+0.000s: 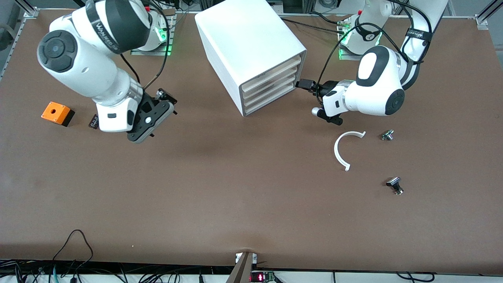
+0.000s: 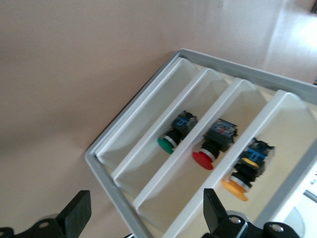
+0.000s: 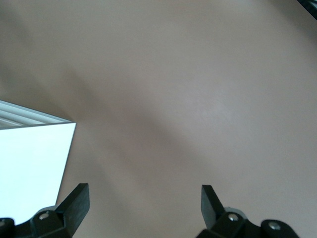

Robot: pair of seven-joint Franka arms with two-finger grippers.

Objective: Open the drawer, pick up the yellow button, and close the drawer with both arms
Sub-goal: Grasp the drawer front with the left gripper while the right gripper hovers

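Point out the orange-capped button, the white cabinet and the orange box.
orange-capped button (image 2: 236, 189): left wrist view, on its cap.
white cabinet (image 1: 243, 35): front view, on its top.
orange box (image 1: 55, 111): front view, on its top face.

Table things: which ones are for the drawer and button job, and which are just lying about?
For the job: top drawer, orange button, left gripper, right gripper, both open.
Lying about: orange box, black block, white curved strip, two small metal parts, green button, red button.

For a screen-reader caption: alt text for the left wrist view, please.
The left tool, fingers apart, looks into a white cabinet whose shelves hold a green button, a red button and an orange button.
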